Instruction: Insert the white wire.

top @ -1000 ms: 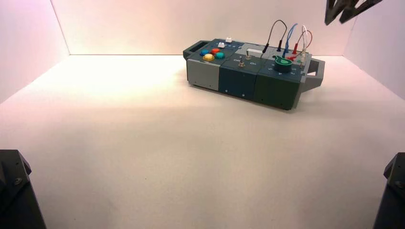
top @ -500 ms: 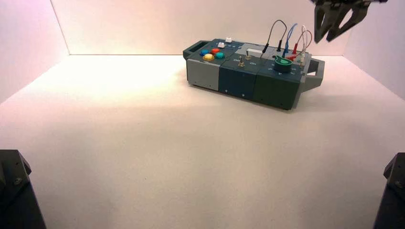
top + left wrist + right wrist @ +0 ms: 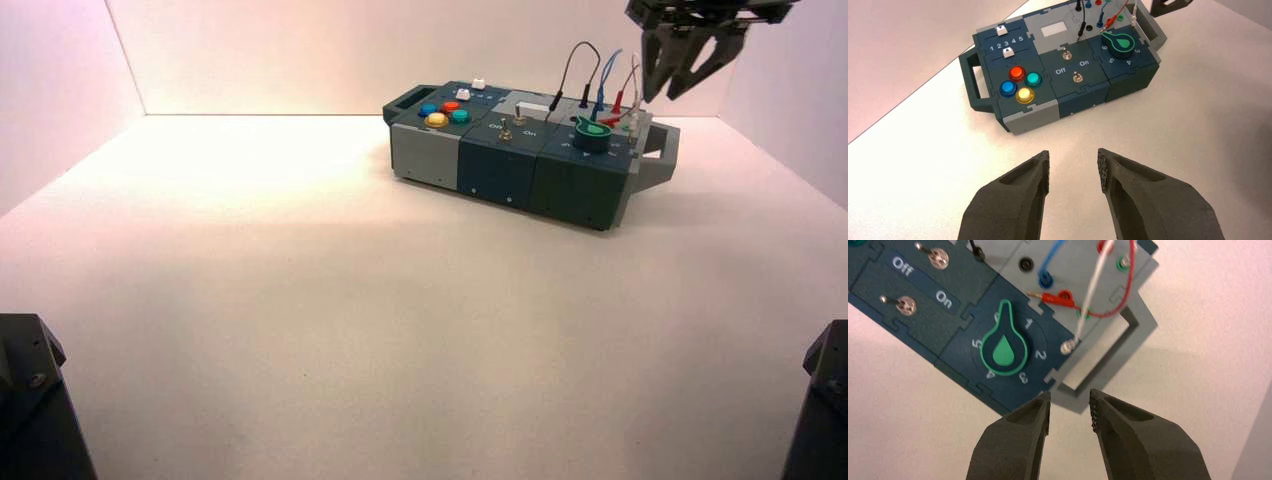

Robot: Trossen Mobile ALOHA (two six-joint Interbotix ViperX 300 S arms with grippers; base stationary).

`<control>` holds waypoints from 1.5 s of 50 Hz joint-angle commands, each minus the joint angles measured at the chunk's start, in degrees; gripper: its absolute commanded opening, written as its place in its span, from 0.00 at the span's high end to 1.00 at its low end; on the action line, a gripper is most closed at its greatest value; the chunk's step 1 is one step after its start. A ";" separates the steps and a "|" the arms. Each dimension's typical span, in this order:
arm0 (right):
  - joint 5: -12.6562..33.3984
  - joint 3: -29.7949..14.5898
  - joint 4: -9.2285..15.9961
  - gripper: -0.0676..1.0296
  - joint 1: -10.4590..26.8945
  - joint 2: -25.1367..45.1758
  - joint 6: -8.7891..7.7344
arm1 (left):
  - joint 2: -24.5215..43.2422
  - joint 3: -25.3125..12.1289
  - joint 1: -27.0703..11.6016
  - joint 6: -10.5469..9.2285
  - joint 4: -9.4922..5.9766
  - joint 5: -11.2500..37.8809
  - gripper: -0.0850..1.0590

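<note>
The white wire (image 3: 636,92) stands as a narrow loop among the wires at the box's (image 3: 500,165) right end. In the right wrist view the white wire (image 3: 1094,285) runs down to its small plug (image 3: 1068,346), which lies on the dark blue panel beside the green knob (image 3: 1004,347). It also shows in the left wrist view (image 3: 1134,11). My right gripper (image 3: 665,92) hangs open and empty just above and right of the wires; in its own view (image 3: 1070,405) it is over the table past the box's edge. My left gripper (image 3: 1073,162) is open and empty, well short of the box.
A red looped wire (image 3: 1120,300) with its loose red plug (image 3: 1058,296), a light blue wire (image 3: 1050,262) and a black wire (image 3: 570,65) crowd the grey panel. Two toggle switches (image 3: 907,305) and four coloured buttons (image 3: 1020,84) lie further left. White walls enclose the table.
My right gripper has come down and leftwards from the top right corner to just above the wires. The box, the wires and the left arm have not moved.
</note>
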 commanded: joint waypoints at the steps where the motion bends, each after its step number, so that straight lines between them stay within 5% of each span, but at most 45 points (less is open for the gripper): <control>1: -0.26 -2.72 0.09 0.55 1.14 1.23 -0.35 | -0.88 -0.53 -0.09 0.26 0.09 -0.44 0.47; 55: -1.49 -6.86 -1.14 0.55 0.35 8.26 0.00 | -1.05 -0.44 -0.09 0.35 0.35 -0.44 0.47; 75: -1.93 -7.91 -1.58 0.67 0.35 10.63 0.00 | -1.23 -0.35 -0.09 0.35 0.35 -0.62 0.47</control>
